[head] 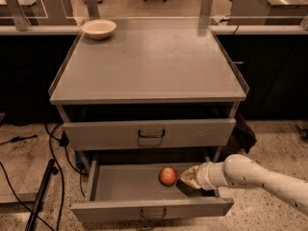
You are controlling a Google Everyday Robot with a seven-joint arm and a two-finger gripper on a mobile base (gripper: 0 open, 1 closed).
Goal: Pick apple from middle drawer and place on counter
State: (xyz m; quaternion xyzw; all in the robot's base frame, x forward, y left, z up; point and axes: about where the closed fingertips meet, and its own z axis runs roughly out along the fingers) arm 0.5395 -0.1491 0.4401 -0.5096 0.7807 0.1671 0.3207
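The apple, small and red-orange, lies on the floor of the open middle drawer, right of its centre. My gripper is inside the drawer at the end of the white arm, which reaches in from the right. Its pale tip is level with the apple, just to the apple's right and close to it. The counter is the broad grey cabinet top above the drawers.
A cream bowl sits on the counter's back left corner. The taller-fronted drawer above the open one is pushed in. Cables and a dark pole lie on the floor to the left. A bench with clear panels runs behind.
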